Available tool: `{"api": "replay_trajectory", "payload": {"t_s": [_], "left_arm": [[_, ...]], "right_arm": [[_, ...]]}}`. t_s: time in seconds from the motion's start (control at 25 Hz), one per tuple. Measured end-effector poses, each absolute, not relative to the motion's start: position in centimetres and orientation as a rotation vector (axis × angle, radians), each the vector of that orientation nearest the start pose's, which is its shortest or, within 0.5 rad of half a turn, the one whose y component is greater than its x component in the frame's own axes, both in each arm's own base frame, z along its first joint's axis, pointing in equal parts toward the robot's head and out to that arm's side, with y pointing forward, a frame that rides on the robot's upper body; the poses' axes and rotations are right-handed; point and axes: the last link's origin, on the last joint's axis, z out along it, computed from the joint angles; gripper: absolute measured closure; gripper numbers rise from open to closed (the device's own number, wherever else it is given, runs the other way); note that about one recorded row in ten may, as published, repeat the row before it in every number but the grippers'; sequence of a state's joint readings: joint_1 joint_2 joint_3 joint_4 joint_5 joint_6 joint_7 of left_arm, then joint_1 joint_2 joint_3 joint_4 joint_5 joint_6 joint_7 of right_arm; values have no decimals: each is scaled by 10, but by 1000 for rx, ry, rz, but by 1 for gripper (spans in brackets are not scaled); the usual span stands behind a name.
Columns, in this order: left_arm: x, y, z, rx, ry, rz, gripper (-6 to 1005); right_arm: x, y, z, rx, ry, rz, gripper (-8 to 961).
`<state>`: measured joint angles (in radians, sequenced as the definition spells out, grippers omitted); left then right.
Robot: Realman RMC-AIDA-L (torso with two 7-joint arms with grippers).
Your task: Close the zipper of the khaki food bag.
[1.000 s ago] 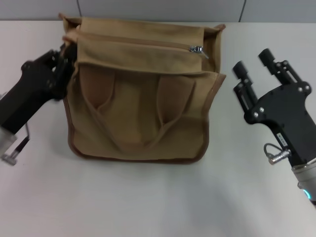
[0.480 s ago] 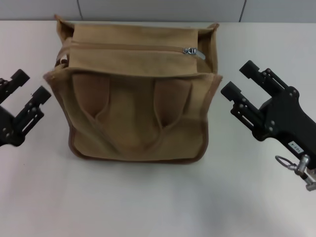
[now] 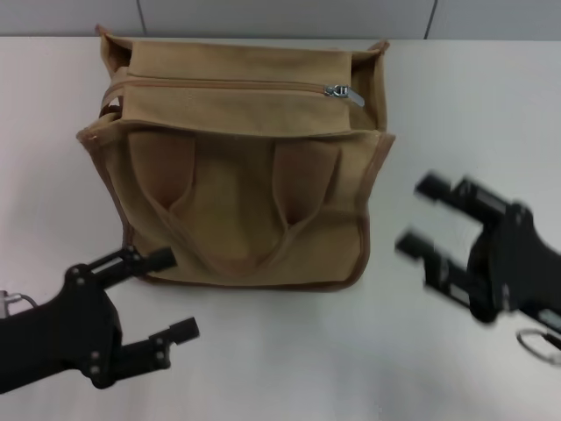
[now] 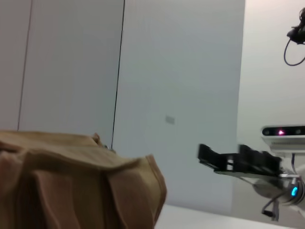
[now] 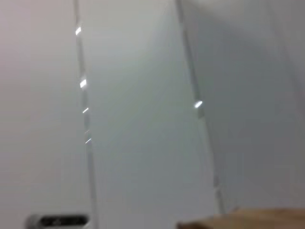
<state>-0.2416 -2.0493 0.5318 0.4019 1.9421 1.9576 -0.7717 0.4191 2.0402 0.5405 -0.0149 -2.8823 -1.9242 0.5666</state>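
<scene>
The khaki food bag stands upright at the far centre of the white desk, its front face with two darker loop handles turned toward the near edge. The zipper runs left to right along the top panel; its silver pull tab sits at the right end of the line, and the tape left of it appears drawn together.

The left hand is at the near left of the desk, just beside the bag's near-left bottom corner and not touching it. Its two fingers are spread apart with nothing between them.

The right hand is to the right of the bag, near its lower right side, clear of the fabric. Its fingers stand apart and carry nothing.

In the left wrist view the bag's side and corner fill the lower portion, with the right hand visible farther off against a grey wall panel. The right wrist view shows mainly wall, with a sliver of khaki fabric at one edge.
</scene>
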Motion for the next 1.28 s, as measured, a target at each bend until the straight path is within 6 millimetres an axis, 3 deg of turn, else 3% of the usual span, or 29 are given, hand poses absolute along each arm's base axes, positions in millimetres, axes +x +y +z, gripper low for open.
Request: {"api": "replay_trajectory", "payload": {"t_s": [0.32,0.6,0.8,1.0,1.28], "left_arm": [[-313,199,-8,-2576,-332,-1083,206],[-314,198,-8,-2575,-340,-1077,206],[-314,198,-8,-2576,-346,-1077,206],[-318,198,-9,-2571,-356,-1045,206],[-318,199,-10,-2575,-356,-1035,206]], "right_arm": [[274,208,-36,-2513,225,1343,245],[283,215,-49,-2533,338,1216,218],[282,214,-55,-2560,289,1178,188],[285,216,-62,-2632,372,1130,111],[283,213,-65,-2623,344,1138,114]]}}
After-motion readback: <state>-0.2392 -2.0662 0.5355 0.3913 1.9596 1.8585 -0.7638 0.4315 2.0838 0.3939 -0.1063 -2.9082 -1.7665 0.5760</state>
